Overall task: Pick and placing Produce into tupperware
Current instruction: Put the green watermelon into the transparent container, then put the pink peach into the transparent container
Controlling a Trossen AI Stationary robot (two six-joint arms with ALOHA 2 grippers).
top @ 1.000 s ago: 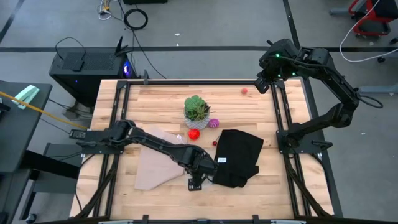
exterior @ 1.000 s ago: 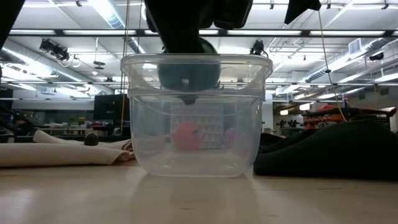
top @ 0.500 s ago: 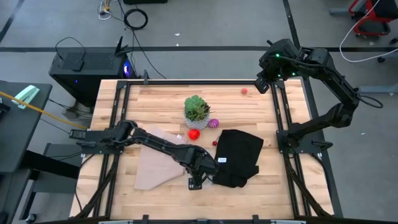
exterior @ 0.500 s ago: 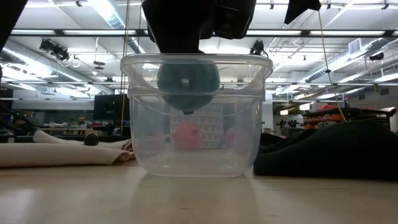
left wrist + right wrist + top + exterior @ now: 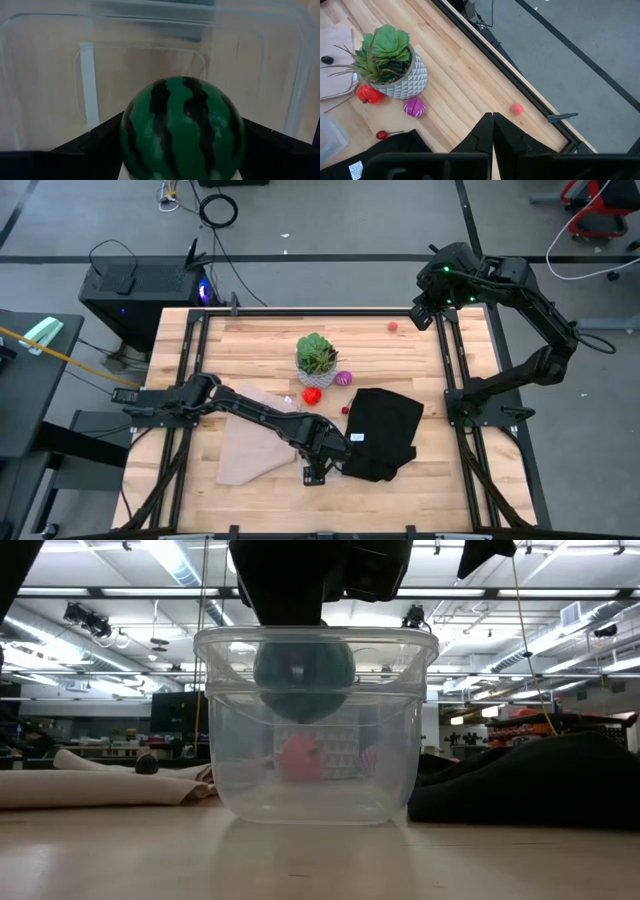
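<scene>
Striped green ball [image 5: 182, 127] inside clear tupperware [image 5: 315, 730] — above its floor.

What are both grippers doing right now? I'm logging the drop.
Left gripper: around the watermelon ball over the tupperware; grip cannot be told.
Right gripper: closed, empty.

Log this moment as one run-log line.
left end effector: holding watermelon ball over tupperware | right end effector: shut, parked at far table edge

High view: left gripper [image 5: 318, 463] covers the container. Low view: the gripper's top is cut off; red piece [image 5: 300, 758] and plant pot [image 5: 335, 750] blurred through the container wall [image 5: 400, 740].
</scene>
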